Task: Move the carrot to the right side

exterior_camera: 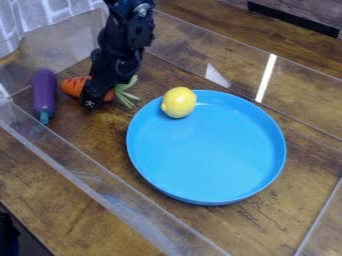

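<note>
The single camera view looks down at an angle on a dark wooden worktop [80, 200] with a glossy, reflective surface. A black robot arm [127, 30] reaches down from the top of the picture toward the left part of the worktop, and its hand [94, 95] sits low, tilted steeply downward. The hand is pressed together on the carrot [76, 86], of which only a bit of orange shows at the left of the fingers and the green leafy top [124, 97] pokes out at the right, pointing toward the plate. The carrot lies on the left side of the scene, just beside the eggplant [44, 91], a purple piece with a green stem end that lies lengthwise near the left edge; whether the two touch cannot be told. To the right of the hand a large round blue plate [214, 150] fills the middle and right of the picture. A yellow lemon [179, 102] rests on the plate's upper left rim area, near the carrot's leaves but apart from them. Bright streaks of light reflect off the worktop above the plate.
</note>
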`<act>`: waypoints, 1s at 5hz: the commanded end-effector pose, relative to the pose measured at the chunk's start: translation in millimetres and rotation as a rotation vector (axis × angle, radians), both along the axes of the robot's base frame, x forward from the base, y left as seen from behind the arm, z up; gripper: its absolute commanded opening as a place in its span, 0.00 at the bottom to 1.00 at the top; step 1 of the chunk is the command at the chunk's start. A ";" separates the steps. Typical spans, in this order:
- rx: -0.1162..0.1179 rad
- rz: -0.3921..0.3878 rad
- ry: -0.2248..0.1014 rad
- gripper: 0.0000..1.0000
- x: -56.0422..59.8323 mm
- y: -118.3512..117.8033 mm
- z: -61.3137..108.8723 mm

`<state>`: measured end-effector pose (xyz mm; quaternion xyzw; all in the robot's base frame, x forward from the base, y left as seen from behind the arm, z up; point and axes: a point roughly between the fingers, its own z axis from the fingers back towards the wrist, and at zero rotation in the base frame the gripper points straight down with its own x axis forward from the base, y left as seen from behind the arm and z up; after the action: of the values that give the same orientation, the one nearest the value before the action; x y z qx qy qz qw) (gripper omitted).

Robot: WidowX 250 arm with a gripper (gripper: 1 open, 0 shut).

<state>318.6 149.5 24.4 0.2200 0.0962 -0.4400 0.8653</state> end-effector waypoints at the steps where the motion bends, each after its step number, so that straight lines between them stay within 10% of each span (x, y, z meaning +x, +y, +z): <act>1: 0.007 0.039 -0.028 0.00 -5.5 -3.6 5.3; 5: 0.016 0.199 -0.020 0.00 -16.3 -4.7 12.4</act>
<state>296.6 148.5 26.0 0.2119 0.1286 -0.3548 0.9015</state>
